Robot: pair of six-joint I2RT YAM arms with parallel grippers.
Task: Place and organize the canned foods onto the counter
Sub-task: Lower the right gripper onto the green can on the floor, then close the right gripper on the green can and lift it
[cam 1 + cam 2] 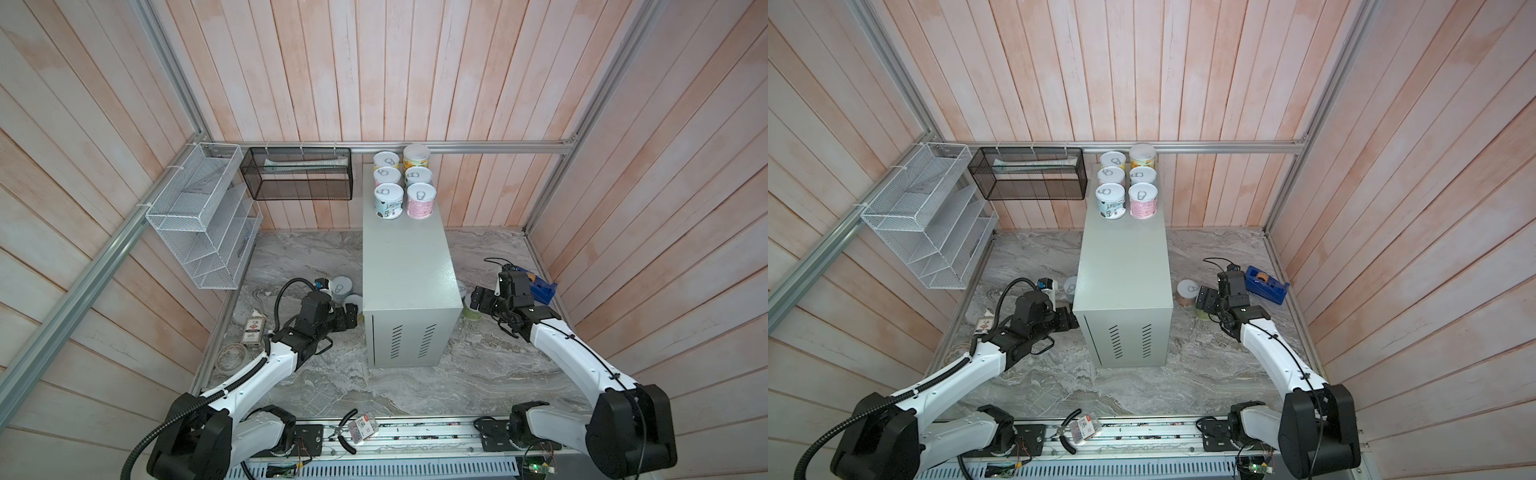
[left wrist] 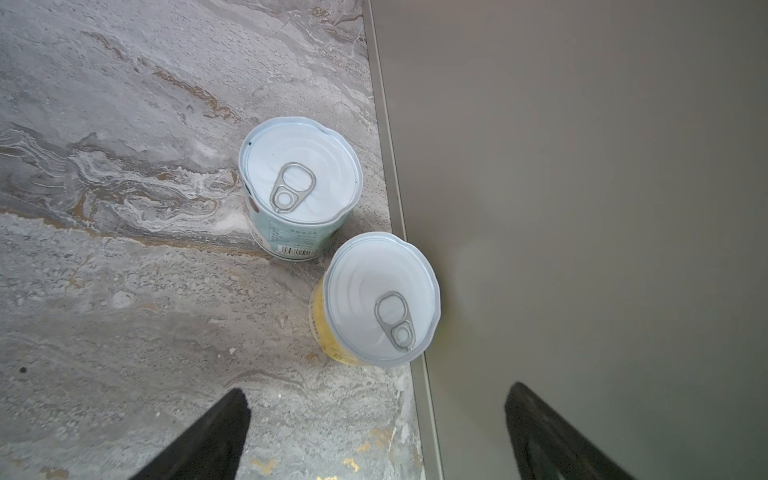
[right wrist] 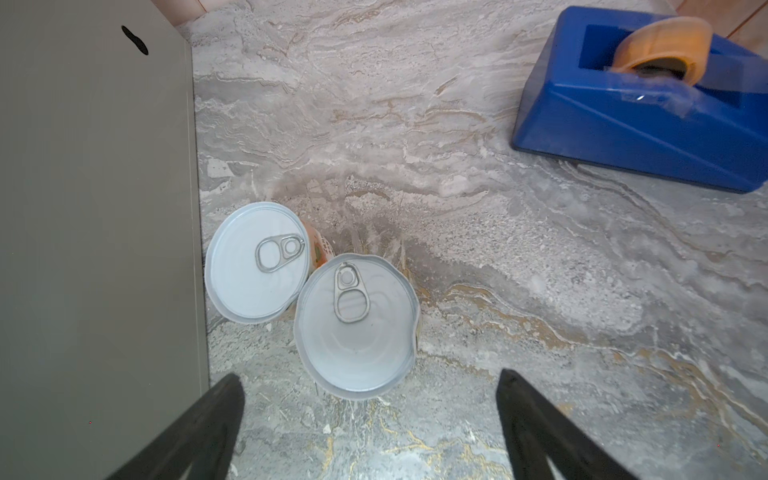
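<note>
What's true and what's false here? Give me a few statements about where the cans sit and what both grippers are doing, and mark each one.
1. Six cans stand on the counter. True.
2. The left gripper is shut on the yellow can. False: it is open and empty, near the yellow can and the pale-blue can.
3. The right gripper is open and holds nothing. True.
4. The tape dispenser sits on the counter. False: it sits on the marble surface.
5. No can is left on the marble surface. False: four stand there, the yellow and pale-blue ones, plus the orange can and the green can.
</note>
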